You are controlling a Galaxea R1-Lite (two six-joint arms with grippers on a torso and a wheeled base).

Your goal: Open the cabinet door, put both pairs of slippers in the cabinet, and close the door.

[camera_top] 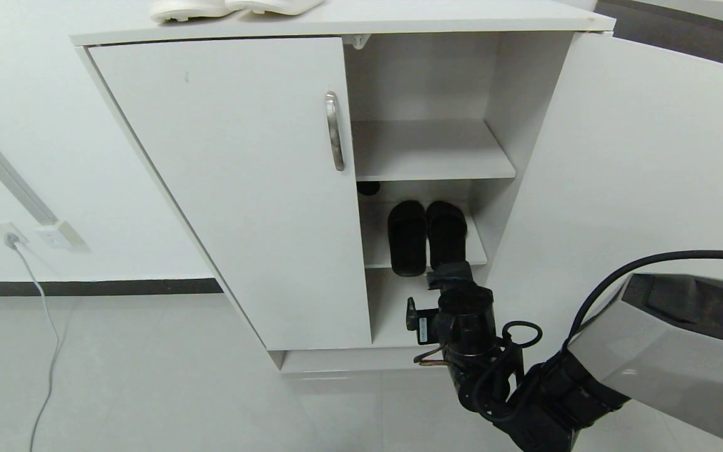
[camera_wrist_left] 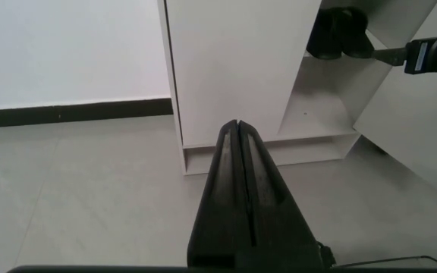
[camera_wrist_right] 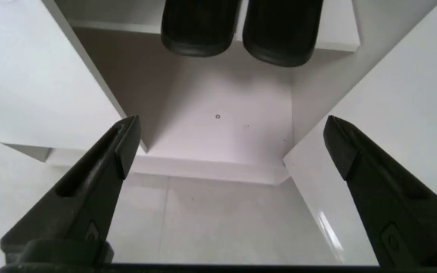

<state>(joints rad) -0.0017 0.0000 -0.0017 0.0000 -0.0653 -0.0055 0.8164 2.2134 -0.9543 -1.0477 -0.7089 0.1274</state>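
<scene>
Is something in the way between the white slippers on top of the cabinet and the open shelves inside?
Nothing visible blocks the white slippers. The right door stands open and the upper shelf is bare; the black slippers lie on the shelf below.

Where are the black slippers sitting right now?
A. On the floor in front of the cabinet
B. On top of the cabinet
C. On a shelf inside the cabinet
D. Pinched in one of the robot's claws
C: the black slippers lie side by side on a shelf inside the cabinet, past its open door, and the right gripper near them is open and holds nothing.
</scene>
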